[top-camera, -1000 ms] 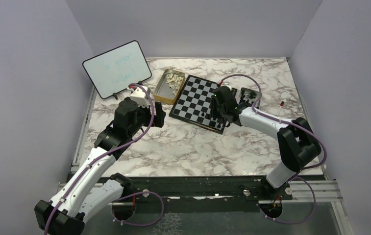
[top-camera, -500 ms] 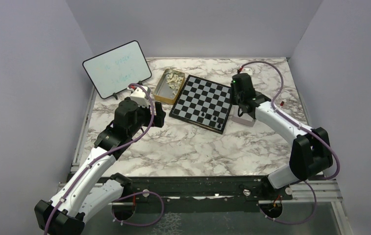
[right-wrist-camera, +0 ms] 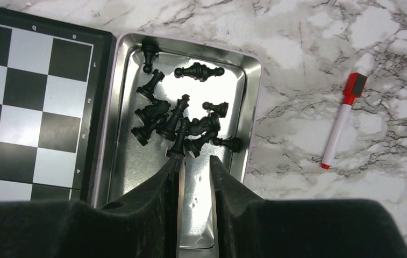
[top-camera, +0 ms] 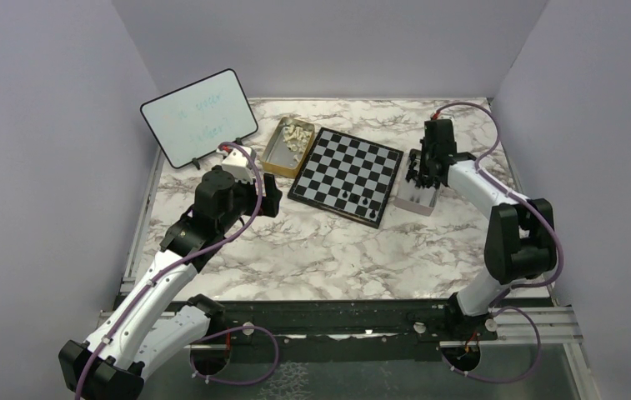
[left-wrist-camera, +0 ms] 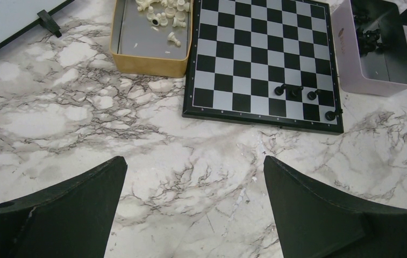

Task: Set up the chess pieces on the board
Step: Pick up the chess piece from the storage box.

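Right wrist view: right gripper (right-wrist-camera: 195, 159), jaws narrowly apart and empty, hangs over black chess pieces (right-wrist-camera: 179, 121) heaped in a silver tin (right-wrist-camera: 123, 172) beside the board (right-wrist-camera: 29, 107) — left gripper (left-wrist-camera: 194, 161) gapes wide, holding nothing.

Lower centre, the gripper (right-wrist-camera: 194, 160) is pointing into a tin (right-wrist-camera: 131, 177), its jaws standing narrowly apart just below a heap of black pieces (right-wrist-camera: 179, 126). The board (right-wrist-camera: 29, 107) is lying at left and a red marker (right-wrist-camera: 343, 121) at right.

right arm: swung right, off the board (top-camera: 345, 171)
right gripper (right-wrist-camera: 194, 159): now over the silver tin (right-wrist-camera: 252, 72), tips at the black chess pieces (right-wrist-camera: 177, 123)
right jaws: narrower, slim gap left
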`<action>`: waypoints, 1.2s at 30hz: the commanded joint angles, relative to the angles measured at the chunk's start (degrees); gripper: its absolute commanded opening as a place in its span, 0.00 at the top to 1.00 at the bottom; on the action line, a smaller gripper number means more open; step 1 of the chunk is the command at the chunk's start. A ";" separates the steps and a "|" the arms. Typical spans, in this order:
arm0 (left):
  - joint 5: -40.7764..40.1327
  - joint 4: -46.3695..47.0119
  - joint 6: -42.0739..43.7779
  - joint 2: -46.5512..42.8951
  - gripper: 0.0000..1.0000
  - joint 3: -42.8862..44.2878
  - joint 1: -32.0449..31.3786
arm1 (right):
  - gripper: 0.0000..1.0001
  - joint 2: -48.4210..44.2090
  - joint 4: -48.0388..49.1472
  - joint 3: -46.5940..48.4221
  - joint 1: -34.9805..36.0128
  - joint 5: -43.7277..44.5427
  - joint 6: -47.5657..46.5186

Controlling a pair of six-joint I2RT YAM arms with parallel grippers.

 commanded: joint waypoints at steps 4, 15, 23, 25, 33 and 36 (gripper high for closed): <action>0.45 1.01 0.20 0.07 0.01 -0.37 -0.15 | 0.72 3.23 -2.16 4.02 -1.22 -3.16 1.45; 0.89 1.08 0.19 0.31 0.01 -0.50 -0.33 | 0.72 6.81 -6.12 5.10 -1.38 -3.01 8.57; 1.11 1.20 0.09 0.09 0.01 -0.48 -0.42 | 0.71 9.34 -8.22 6.49 -1.49 0.11 17.59; 0.96 1.16 0.16 0.01 0.01 -0.51 -0.49 | 0.68 10.04 -9.22 7.05 -1.50 0.60 20.08; 0.75 1.11 0.20 0.14 0.01 -0.43 -0.55 | 0.67 12.47 -11.30 8.28 -1.65 3.31 28.71; 0.58 1.12 0.27 0.04 0.01 -0.52 -0.58 | 0.68 13.91 -11.91 9.23 -1.87 1.64 30.57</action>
